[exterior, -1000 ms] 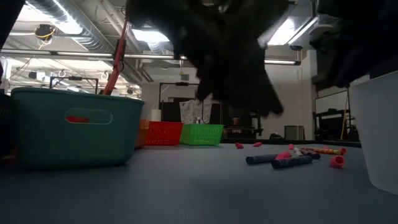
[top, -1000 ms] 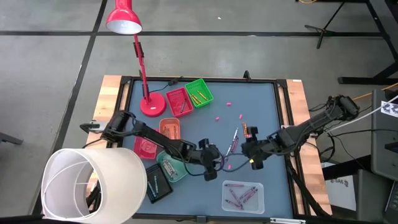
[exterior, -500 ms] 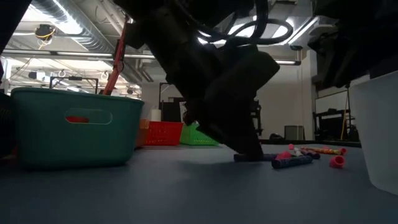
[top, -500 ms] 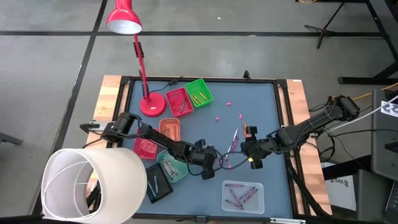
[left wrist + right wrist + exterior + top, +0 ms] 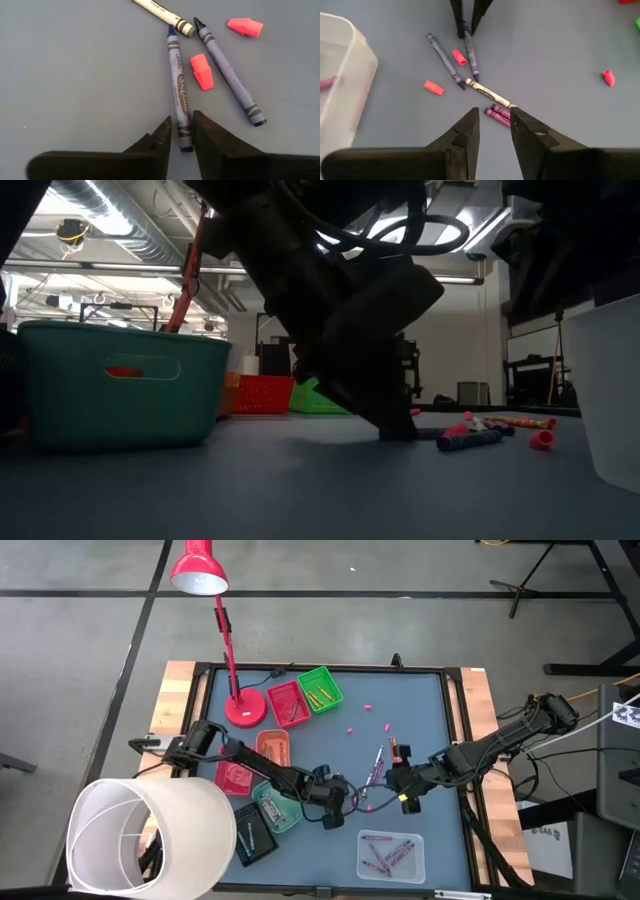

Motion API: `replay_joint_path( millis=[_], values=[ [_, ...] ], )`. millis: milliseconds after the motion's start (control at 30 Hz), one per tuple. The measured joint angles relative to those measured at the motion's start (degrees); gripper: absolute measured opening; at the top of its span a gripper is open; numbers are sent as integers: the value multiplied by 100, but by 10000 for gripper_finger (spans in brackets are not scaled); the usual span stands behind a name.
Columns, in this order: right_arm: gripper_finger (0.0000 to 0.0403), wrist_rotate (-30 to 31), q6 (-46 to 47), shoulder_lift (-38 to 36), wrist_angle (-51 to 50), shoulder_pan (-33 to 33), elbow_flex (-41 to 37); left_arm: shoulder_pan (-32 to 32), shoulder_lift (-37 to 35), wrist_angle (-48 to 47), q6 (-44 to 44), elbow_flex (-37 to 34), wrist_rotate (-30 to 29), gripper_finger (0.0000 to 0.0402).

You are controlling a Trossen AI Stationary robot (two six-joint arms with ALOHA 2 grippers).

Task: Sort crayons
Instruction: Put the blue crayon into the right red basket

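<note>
Crayon, a slim blue-violet wax stick (image 5: 178, 85), lies flat on the grey surface (image 5: 75, 75), its long axis running toward twelve o'clock from the left gripper (image 5: 181, 134), whose fingers straddle its near end, not yet clenched. Right gripper (image 5: 494, 131) waits nearby, fingers parted, empty.

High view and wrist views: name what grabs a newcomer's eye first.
The left tool sits low at the table's middle, its fingers straddling the end of a blue-grey crayon, with pink eraser caps beside it. The right tool hovers open nearby over purple crayons. A red desk lamp leans over the back left corner.
</note>
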Motion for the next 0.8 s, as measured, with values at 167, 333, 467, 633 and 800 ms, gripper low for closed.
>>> replay_joint_path(
  millis=[167,333,467,633,800],
  values=[
    [108,-63,0,0,29,1,0,79,2,-17,15,0,49,16],
    [108,-63,2,0,29,2,0,163,-7,-26,44,-4,76,7],
    [108,-64,2,1,27,1,0,263,-110,-135,57,-23,-2,9],
    [108,-63,2,2,20,2,2,447,-374,-428,306,-42,-138,6],
    [108,-65,2,2,25,0,7,693,-738,-834,370,-33,-171,7]
  ],
)
